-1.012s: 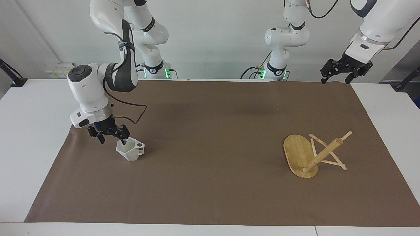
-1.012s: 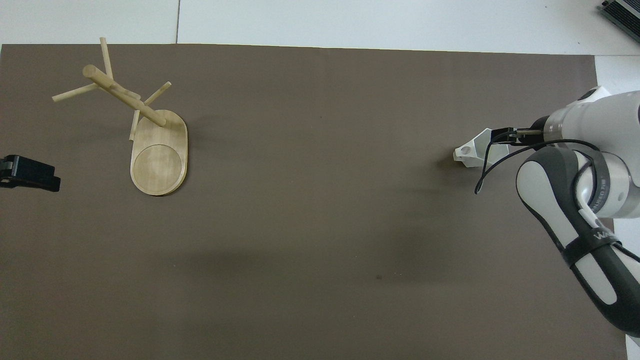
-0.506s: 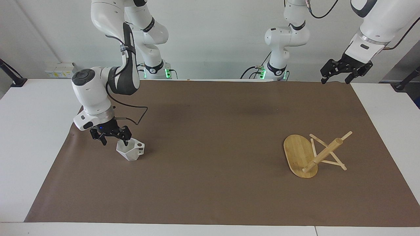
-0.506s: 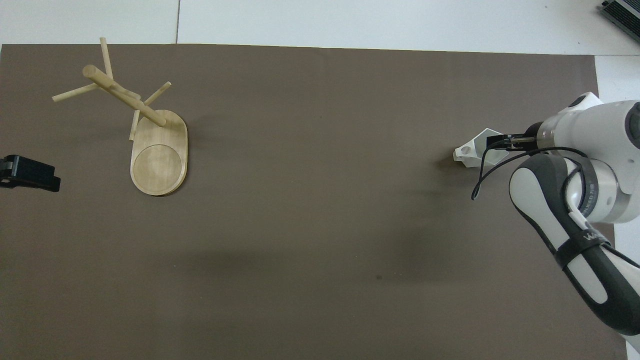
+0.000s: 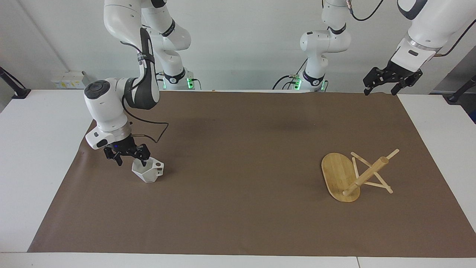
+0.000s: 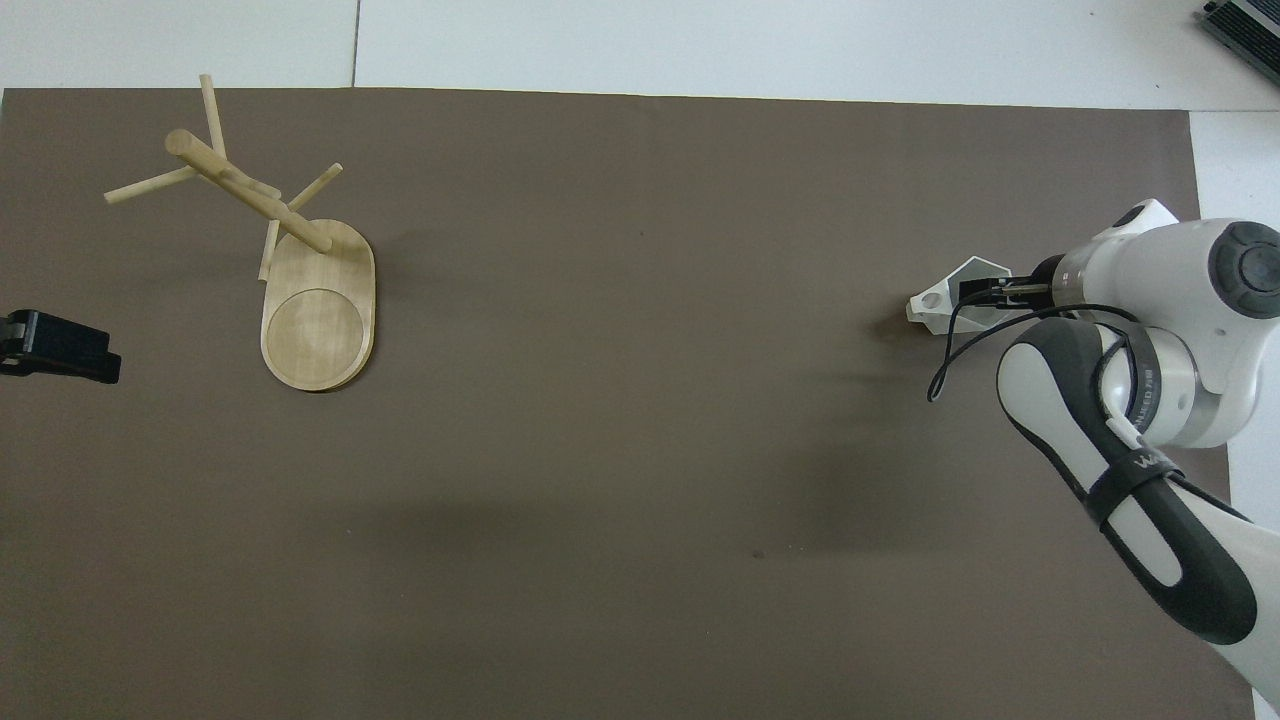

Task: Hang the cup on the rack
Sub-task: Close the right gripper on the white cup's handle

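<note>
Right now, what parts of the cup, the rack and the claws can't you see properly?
- Right claw: in the overhead view the arm's wrist hides most of it; only its tip shows at the cup.
- Cup: whether the claw really touches its rim is too small to tell in the facing view.
- Left claw: cut off by the overhead view's edge.
- Rack: in plain view, its base flat on the brown mat.

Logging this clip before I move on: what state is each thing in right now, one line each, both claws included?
cup: on the brown mat at the right arm's end, tilted, not hung.
rack: standing at the left arm's end, base flat on the mat, post slanting, pegs bare.
right claw: low at the cup's rim, one finger inside the cup; open, not gripping.
left claw: open, raised over the mat's corner at its own end, waiting.
</note>
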`<state>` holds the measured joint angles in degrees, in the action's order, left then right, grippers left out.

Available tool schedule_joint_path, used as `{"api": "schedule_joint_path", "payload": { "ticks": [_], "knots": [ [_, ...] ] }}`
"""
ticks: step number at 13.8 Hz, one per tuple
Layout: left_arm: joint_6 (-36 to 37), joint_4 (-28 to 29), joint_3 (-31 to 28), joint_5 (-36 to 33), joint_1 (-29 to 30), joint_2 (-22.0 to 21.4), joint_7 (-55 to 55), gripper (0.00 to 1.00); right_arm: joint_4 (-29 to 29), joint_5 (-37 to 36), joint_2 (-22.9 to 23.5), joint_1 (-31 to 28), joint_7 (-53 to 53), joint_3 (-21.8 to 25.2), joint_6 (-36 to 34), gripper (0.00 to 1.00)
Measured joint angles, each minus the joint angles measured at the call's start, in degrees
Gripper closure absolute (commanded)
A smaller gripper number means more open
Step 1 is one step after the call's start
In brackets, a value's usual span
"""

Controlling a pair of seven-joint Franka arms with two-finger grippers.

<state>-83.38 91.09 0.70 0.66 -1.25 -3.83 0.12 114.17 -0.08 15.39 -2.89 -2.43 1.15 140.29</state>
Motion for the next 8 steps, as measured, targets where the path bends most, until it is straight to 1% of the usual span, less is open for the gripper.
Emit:
{"api": "schedule_joint_path", "payload": {
  "ticks": [8],
  "knots": [
    [0.00, 0.00, 0.00, 0.00, 0.00, 0.00, 0.00, 0.00, -0.45, 0.00, 0.36, -0.23, 0.00, 0.10, 0.29, 0.00]
  ]
}}
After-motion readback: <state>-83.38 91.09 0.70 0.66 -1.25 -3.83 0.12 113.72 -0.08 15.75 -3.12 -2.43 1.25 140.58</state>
